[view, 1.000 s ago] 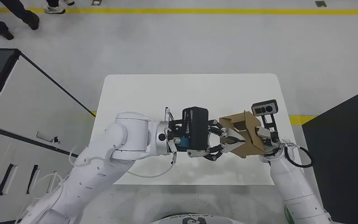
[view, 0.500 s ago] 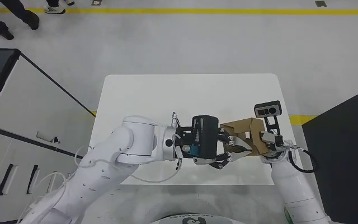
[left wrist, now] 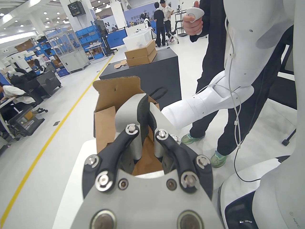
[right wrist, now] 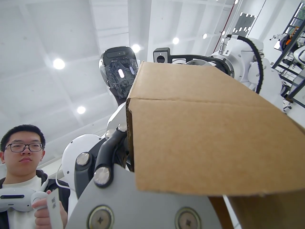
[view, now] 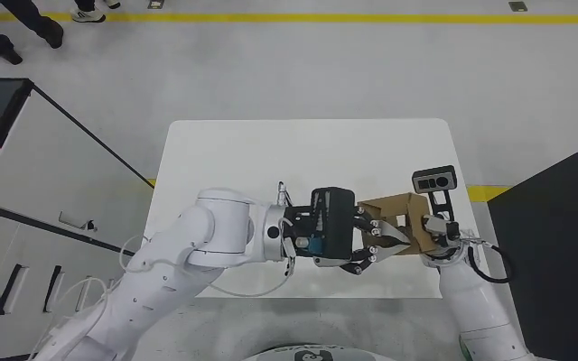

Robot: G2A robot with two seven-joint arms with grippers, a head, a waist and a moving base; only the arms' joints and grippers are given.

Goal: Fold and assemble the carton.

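Cardboard carton | right fingers grip wall | left fingers pinched inside

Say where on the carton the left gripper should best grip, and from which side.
Probably the upright flap at the carton's open end, pinched across its thin edge, coming from the robot's left: that end faces the left gripper, while the right gripper holds the opposite wall.

Left claw fingers together inside open brown carton, over white table.
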